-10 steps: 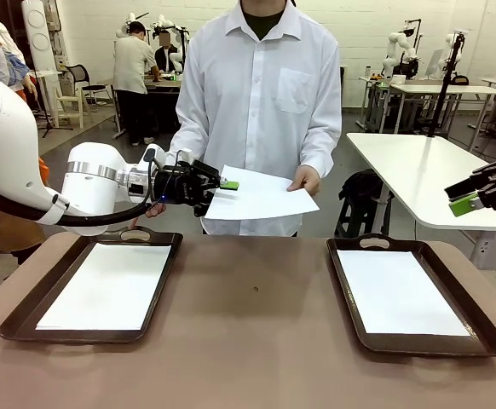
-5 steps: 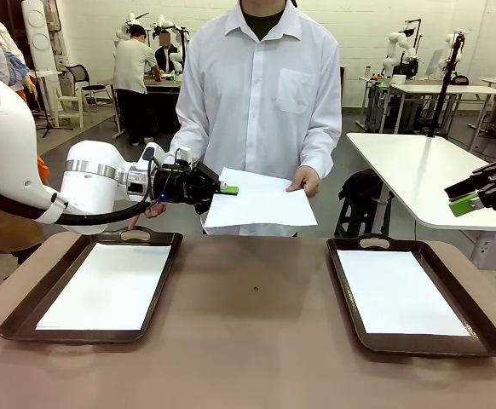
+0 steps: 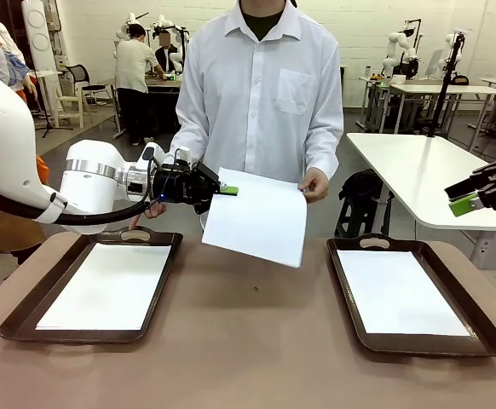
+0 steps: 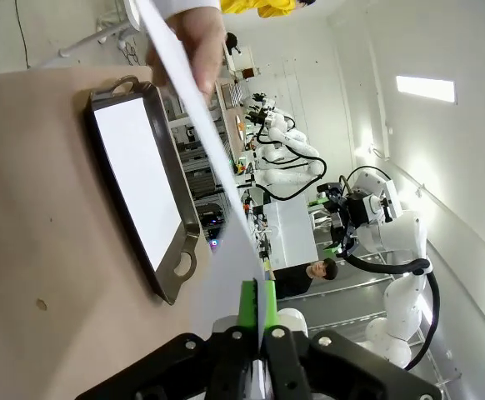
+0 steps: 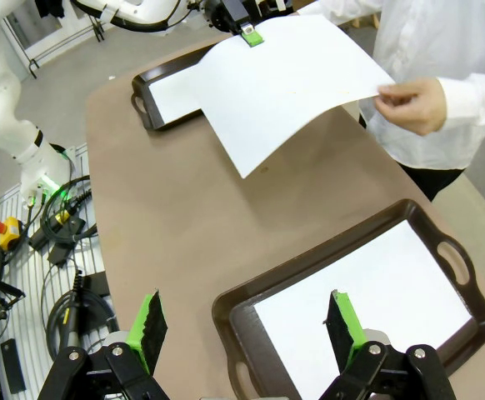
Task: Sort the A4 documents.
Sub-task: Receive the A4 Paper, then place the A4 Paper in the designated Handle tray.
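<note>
A blank white A4 sheet [image 3: 256,219] hangs above the table's far edge, its free front edge drooping down. My left gripper [image 3: 228,190] is shut on the sheet's left corner, and the person's hand [image 3: 314,183] pinches the opposite corner. The left wrist view has the sheet [image 4: 226,192] edge-on between the green pads [image 4: 248,302]. From above, the right wrist view catches the sheet [image 5: 288,79] and the hand [image 5: 416,102]. Each dark brown tray holds a sheet: left [image 3: 106,285], right [image 3: 400,290]. My right gripper [image 3: 464,204] hovers open at the far right, over the right tray [image 5: 355,283].
The left tray [image 3: 20,319] and right tray [image 3: 345,281] lie on the brown table [image 3: 252,341]. The person stands at the far side in a white shirt. A white table [image 3: 418,170] stands behind on the right.
The sheet's free edge has dropped from nearly flat to hanging steeply. The person's hand shifted slightly right at its corner. Both arms kept still.
</note>
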`<state>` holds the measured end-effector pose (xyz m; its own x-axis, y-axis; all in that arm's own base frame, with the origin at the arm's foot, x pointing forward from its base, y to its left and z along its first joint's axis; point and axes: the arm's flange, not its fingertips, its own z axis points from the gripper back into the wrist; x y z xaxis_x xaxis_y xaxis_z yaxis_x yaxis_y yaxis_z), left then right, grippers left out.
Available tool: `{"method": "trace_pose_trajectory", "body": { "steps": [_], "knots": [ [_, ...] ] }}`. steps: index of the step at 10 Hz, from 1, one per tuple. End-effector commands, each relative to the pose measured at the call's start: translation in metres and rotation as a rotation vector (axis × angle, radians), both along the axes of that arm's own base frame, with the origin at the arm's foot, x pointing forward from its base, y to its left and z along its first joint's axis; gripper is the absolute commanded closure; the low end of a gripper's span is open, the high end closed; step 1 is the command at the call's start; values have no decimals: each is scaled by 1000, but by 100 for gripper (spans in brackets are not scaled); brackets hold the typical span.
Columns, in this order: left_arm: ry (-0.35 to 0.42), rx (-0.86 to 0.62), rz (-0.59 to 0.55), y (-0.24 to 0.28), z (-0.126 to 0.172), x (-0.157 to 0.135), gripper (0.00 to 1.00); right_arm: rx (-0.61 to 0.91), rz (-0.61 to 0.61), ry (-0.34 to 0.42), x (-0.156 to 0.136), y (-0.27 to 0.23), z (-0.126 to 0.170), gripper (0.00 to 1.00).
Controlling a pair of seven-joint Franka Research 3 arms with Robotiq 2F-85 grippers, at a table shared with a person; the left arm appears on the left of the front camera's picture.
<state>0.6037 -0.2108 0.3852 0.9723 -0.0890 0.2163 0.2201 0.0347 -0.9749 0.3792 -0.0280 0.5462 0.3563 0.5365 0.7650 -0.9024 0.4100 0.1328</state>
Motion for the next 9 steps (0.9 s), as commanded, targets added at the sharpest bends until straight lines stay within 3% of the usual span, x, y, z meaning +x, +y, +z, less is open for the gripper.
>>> {"method": "trace_pose_trajectory", "body": {
  "steps": [1,9],
  "knots": [
    [1,-2,1,0,-1,0,100,-4,-1,5,0,0,-2,0],
    [1,-2,1,0,-1,0,100,-4,-1,5,0,0,-2,0]
  ]
}}
